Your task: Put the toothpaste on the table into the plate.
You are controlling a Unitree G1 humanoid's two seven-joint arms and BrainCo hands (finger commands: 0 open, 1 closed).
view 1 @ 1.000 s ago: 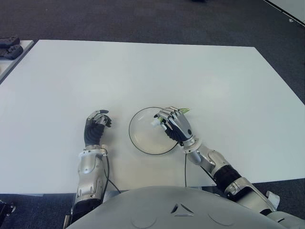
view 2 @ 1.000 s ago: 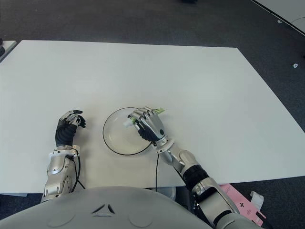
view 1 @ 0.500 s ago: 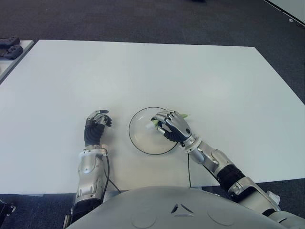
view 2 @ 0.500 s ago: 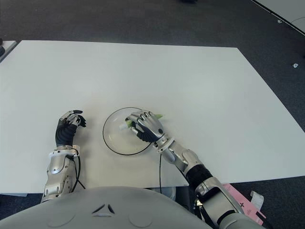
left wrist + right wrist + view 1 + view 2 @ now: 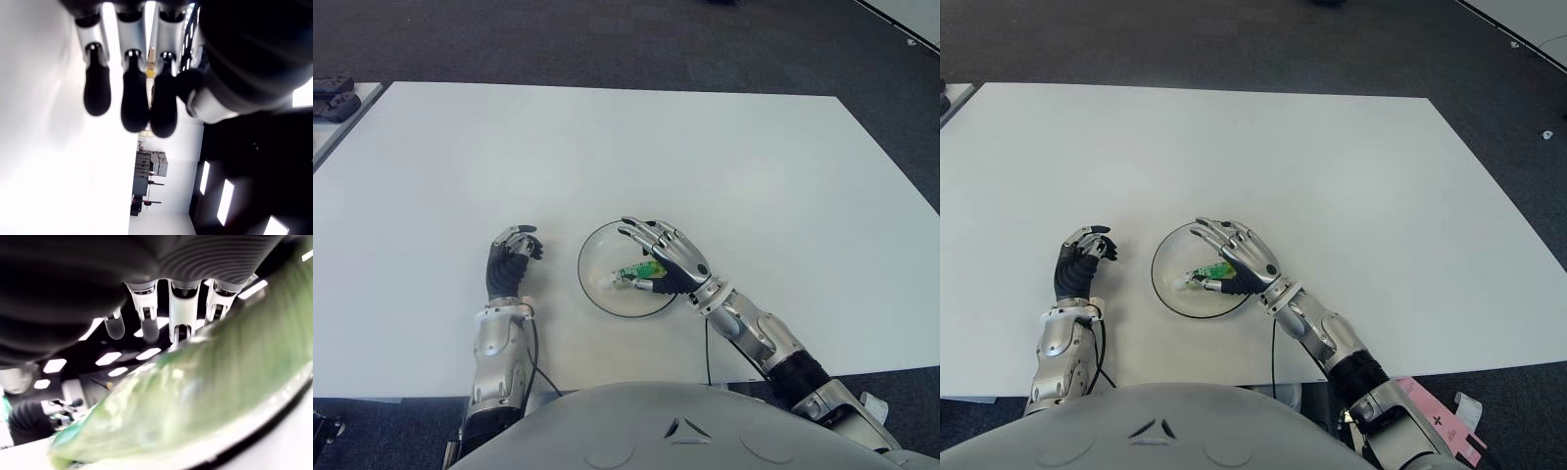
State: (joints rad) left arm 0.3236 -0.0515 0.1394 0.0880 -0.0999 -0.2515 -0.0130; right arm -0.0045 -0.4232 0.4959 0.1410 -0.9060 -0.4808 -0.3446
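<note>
Now the right robot hand (image 5: 664,257) is released: its fingers (image 5: 641,231) are fanned out flat over the far-right part of the plate (image 5: 592,253), holding nothing. Just under and beside the thumb, the toothpaste (image 5: 634,273) lies inside the plate, a small green tube with its white cap end pointing toward the robot's left. The spread fingers read as a let-go posture, and since the tube sits wholly within the dark rim, the placing itself looks done; what is left, by my judgement, is for the hand to lift clear without dragging the tube back out.

The left robot hand (image 5: 512,258) shows to the left of the plate, well apart from it, fingers curled and grasping nothing; it appears idle, kept out of the working area.

Around all this stretches the white counter (image 5: 626,147), with dark carpet beyond its edges.

The views split the evidence. The eye views give the layout: tube in plate, palm above it, both arms reaching from the body. The right wrist view shows what they cannot, namely the green tube filling the foreground with the straightened fingers (image 5: 179,308) standing off beyond it, not wrapped around it. The left wrist view confirms the bent fingertips (image 5: 134,100) of that hand enclose nothing.
</note>
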